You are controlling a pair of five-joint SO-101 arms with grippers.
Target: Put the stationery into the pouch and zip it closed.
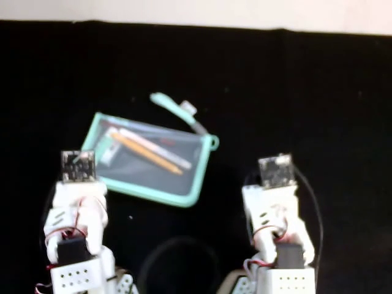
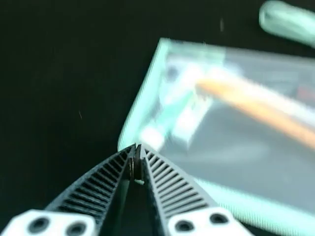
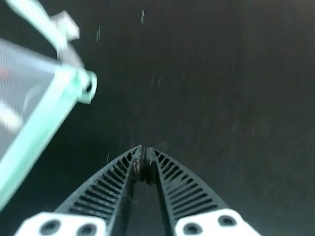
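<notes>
Well, a mint-edged clear rectangular pouch (image 1: 146, 188) lies mid-way across the black tabletop (image 1: 306, 92), an orange pencil (image 1: 150, 153) inside. The left tool (image 2: 137, 152), tips together on nothing, is by its corner; the right tool (image 3: 143, 155), likewise together, hangs apart from it.

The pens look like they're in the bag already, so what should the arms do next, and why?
Probably open the right pincer and ease it toward the pull tab by the pouch corner. The pencil already lies inside, that pincer and the left pincer are shut and empty, and I cannot tell whether the zip is closed.
</notes>
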